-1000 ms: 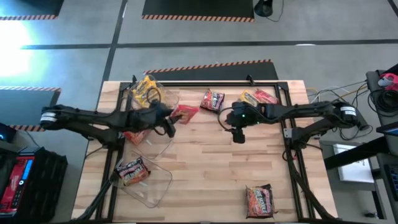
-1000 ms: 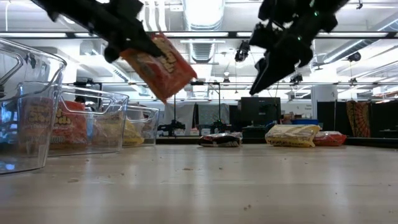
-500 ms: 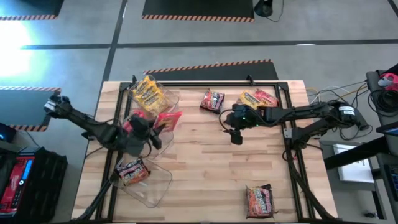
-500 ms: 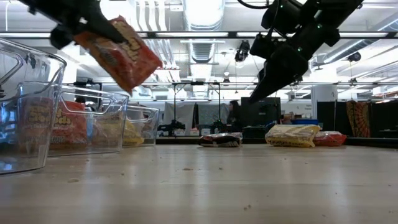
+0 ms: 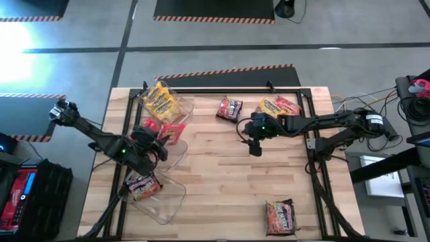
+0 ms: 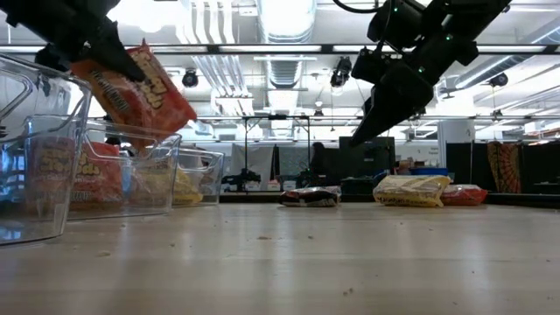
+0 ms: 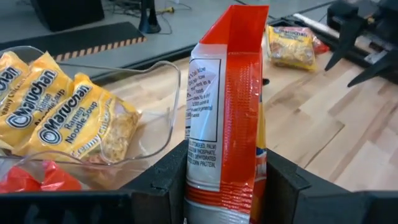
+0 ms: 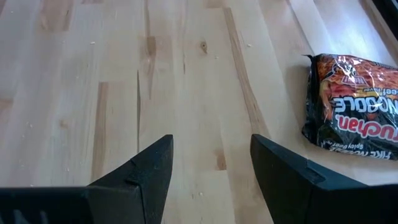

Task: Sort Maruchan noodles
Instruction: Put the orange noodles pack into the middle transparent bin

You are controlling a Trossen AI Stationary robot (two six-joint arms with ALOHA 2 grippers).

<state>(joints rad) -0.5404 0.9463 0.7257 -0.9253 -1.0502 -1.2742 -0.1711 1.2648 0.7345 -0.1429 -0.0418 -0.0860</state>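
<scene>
The left gripper is clamped on a red packet, its fingers pinching the packet's lower end so it stands on edge between them; in the low view the packet hangs in the air above the clear bins, over the middle bin that already holds red packets; yellow packets lie in the bin just beyond. To do this well, I judge the packet should be brought fully inside the bin walls and lowered before the fingers part, so it does not catch the rim or tip onto the table. The right gripper hovers with fingers about half open and nothing between them, near a dark packet on the wood; other packets lie at the far edge, one at the near edge.
</scene>
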